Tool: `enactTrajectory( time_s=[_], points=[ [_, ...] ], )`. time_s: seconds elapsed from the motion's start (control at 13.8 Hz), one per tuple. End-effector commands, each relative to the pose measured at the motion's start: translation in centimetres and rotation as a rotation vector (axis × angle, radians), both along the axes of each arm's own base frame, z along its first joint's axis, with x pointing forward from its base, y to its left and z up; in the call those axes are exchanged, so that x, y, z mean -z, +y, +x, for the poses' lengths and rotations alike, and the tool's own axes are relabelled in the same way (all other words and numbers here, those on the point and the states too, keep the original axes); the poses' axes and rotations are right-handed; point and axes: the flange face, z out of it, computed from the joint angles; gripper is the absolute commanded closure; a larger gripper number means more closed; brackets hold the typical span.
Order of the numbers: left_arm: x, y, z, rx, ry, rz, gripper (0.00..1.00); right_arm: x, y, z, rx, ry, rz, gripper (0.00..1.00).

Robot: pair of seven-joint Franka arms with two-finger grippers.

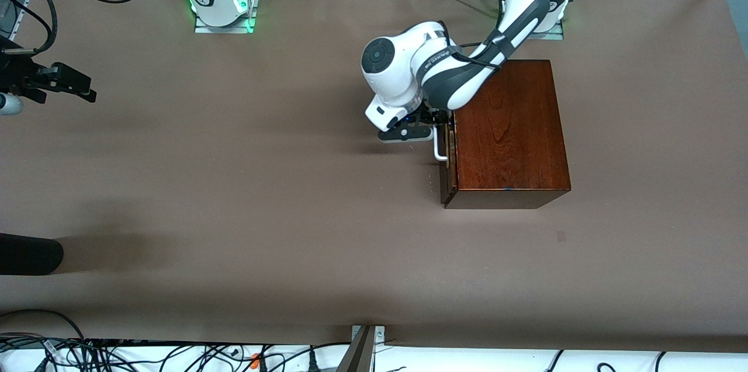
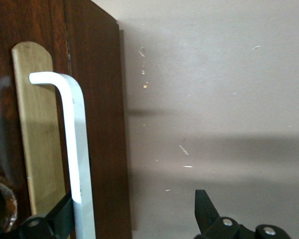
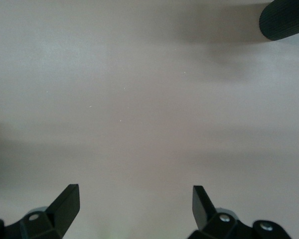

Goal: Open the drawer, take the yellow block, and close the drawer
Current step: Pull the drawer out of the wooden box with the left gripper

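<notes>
i see the table (image 1: 245, 197) carrying the dark wooden box (image 1: 507, 127) toward the left arm's end. its drawer (image 1: 449, 170) faces 9 o'clock in the front view and sits barely ajar; i cannot see inside, so the yellow block is not visible. left gripper (image 1: 435, 127) is at the white handle (image 2: 74, 144), jaws spread, one finger (image 2: 60, 219) beside the bar. right gripper (image 3: 134, 211) waits over bare table, jaws spread wide.
</notes>
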Motion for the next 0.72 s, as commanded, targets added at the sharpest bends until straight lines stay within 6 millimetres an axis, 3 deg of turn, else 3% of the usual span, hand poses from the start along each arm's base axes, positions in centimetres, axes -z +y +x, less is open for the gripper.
enactTrajectory(
  time_s=[0.0, 0.29, 0.65],
  points=[
    [0.0, -3.8, -0.3, -0.015, -0.031, -0.046, 0.00, -0.7, 0.1, -0.2, 0.004, -0.001, -0.002, 0.00],
    [0.8, -5.5, -0.8, -0.032, -0.050, -0.038, 0.00, -0.6, 0.1, -0.1, 0.004, 0.000, -0.002, 0.00],
    [0.1, -8.1, -1.2, -0.026, -0.063, -0.073, 0.00, -0.6, 0.1, -0.1, 0.004, 0.000, -0.002, 0.00]
  ],
)
